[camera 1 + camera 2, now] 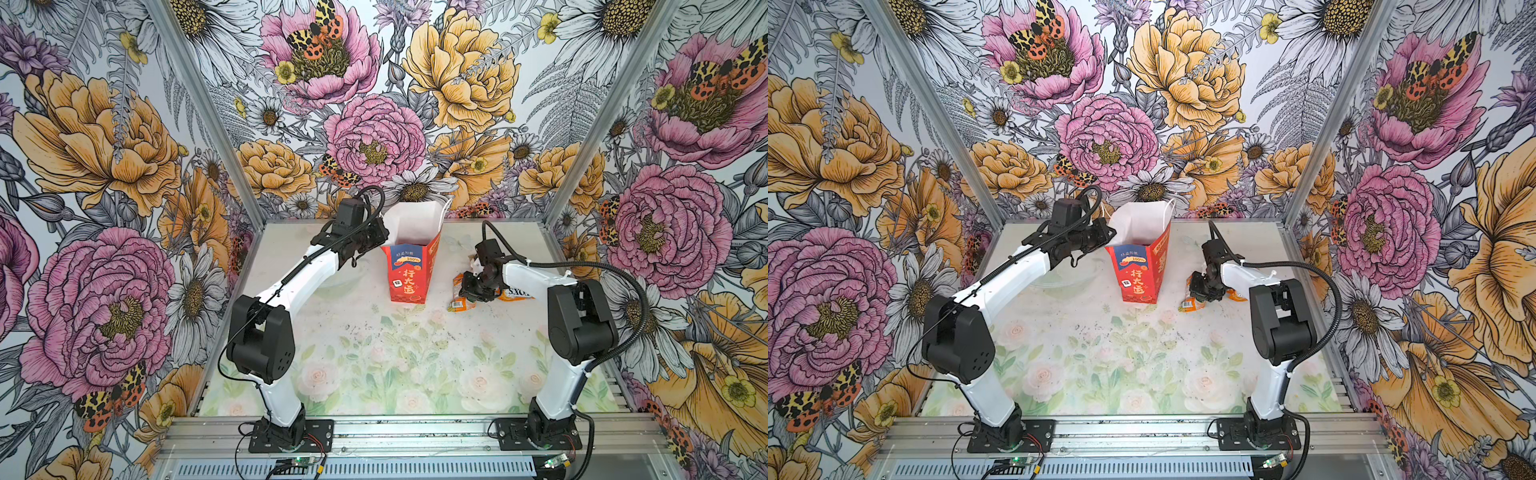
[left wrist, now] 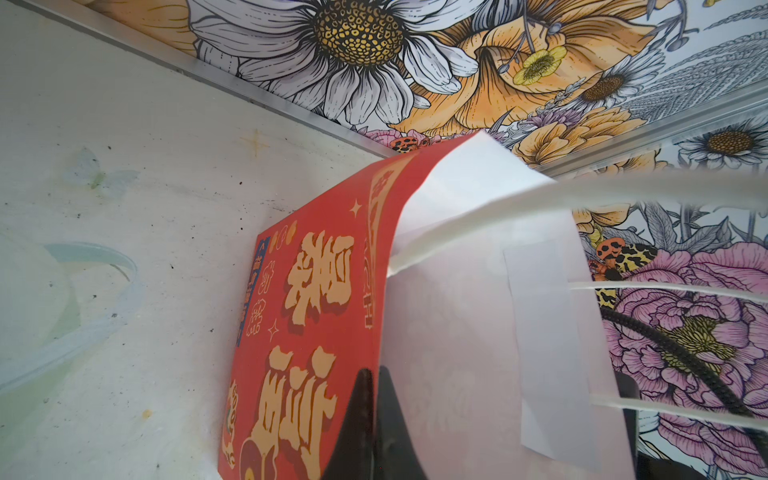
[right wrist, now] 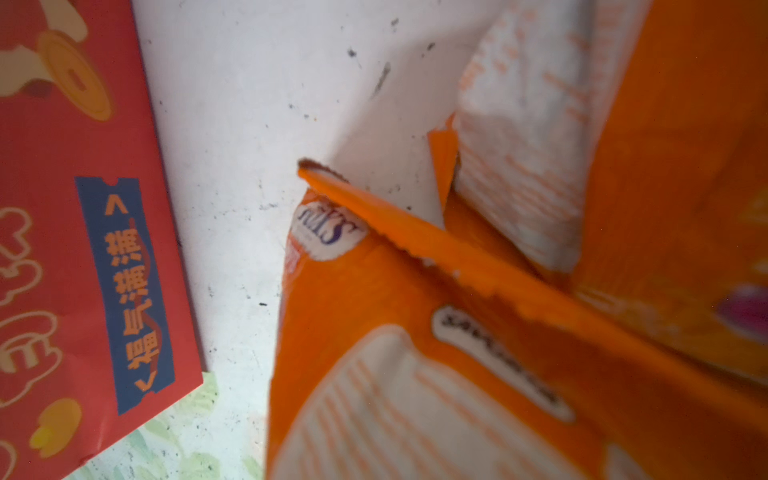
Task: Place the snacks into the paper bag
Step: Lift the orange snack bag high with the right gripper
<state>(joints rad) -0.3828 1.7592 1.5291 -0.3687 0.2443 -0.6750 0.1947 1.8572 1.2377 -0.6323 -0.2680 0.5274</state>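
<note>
Snacks beneath R fingers, L fingers pinching paper bag rim

Floral walls — pale rose-print tabletop

On the table, snacks just right of the paper bag.

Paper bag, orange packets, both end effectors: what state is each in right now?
paper bag: upright, mouth open.
orange packets: lying beside the bag, outside it.
left end effector: shut on the paper bag's rim.
right end effector: down on the orange packets; open or shut unclear.
</note>
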